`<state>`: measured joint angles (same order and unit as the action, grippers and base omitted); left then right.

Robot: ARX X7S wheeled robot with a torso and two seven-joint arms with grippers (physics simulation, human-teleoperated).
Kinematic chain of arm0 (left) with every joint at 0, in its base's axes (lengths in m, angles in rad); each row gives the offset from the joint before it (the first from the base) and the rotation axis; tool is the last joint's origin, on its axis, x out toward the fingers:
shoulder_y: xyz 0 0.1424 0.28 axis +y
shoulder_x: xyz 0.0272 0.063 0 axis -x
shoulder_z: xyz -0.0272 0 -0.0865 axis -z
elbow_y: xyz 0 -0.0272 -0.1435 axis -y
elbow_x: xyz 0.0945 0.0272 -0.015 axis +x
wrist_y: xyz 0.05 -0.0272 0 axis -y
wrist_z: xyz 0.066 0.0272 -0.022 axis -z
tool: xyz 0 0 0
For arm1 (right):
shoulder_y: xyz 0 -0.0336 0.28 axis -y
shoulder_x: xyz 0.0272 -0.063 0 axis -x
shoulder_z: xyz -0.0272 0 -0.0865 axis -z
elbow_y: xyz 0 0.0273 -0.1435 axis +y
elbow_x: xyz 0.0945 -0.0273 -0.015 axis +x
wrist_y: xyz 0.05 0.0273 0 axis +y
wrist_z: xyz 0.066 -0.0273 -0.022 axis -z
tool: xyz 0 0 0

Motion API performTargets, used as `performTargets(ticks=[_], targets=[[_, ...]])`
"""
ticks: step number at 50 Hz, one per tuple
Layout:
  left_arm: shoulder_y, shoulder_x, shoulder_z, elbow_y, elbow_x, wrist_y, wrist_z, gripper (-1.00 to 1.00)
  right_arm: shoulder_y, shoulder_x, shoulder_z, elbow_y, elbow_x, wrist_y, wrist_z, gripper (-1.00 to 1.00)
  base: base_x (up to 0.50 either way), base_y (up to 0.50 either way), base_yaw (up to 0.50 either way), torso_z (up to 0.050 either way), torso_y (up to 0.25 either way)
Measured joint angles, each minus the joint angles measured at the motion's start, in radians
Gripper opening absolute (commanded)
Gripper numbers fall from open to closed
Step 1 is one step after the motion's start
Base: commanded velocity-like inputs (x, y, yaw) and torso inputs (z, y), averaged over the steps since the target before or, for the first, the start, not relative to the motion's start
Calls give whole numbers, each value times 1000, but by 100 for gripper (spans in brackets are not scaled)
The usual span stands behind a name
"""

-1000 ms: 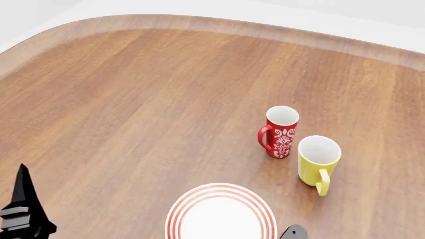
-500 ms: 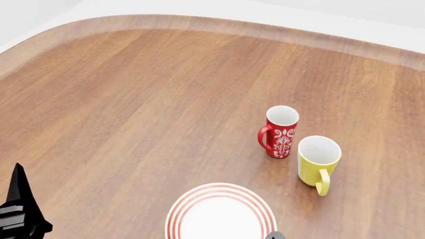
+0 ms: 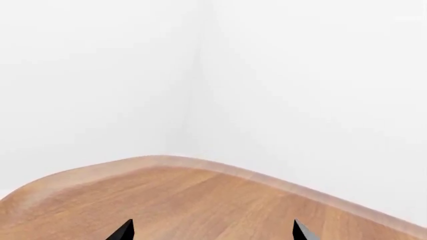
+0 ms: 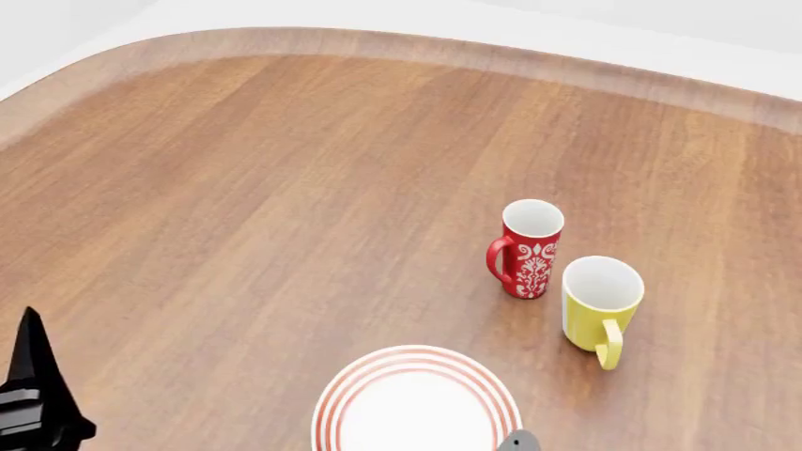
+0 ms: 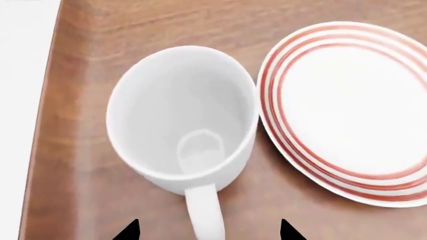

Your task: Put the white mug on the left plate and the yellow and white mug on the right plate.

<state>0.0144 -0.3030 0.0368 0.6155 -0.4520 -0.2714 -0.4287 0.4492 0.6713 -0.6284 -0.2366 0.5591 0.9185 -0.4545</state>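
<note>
The white mug (image 5: 183,115) stands upright near the table's edge in the right wrist view, out of the head view. Its handle (image 5: 203,215) points between the spread tips of my right gripper (image 5: 208,232), which is open and not touching it. A red-ringed plate (image 5: 347,105) lies right beside the mug; I cannot tell whether it is the left or the right one. One such plate (image 4: 418,399) shows at the head view's bottom centre. The yellow and white mug (image 4: 599,305) stands upright beyond it to the right. My left gripper (image 3: 212,232) is open and empty over bare wood at the near left (image 4: 36,385).
A red mug with a white pattern (image 4: 529,249) stands just left of and behind the yellow mug. The wooden table (image 4: 276,188) has a raised rounded rim (image 3: 167,162) at the far side, with white walls behind. A bit of my right arm (image 4: 517,440) shows by the plate.
My left gripper has moved a little to the left in the head view. The bit of my right arm at the bottom edge has shifted left towards the plate.
</note>
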Motion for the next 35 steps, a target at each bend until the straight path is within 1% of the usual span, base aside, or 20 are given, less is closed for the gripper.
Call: performTargets(ticks=[24,25,35], targets=[[13,-13,-6,30,-14,3,-14,100,-3,-25,-40,86,-26,-45,-27,100,0,0,0,0,0],[13,-13,-7,30,-14,3,-15,100,-3,-26,-40,87,-26,-44,-27,-100,0,0,0,0,0],[11,-16,-6,27,-17,7,-17,100,1,-30,-38,97,-26,-52,-26,-100,0,0,0,0,2]])
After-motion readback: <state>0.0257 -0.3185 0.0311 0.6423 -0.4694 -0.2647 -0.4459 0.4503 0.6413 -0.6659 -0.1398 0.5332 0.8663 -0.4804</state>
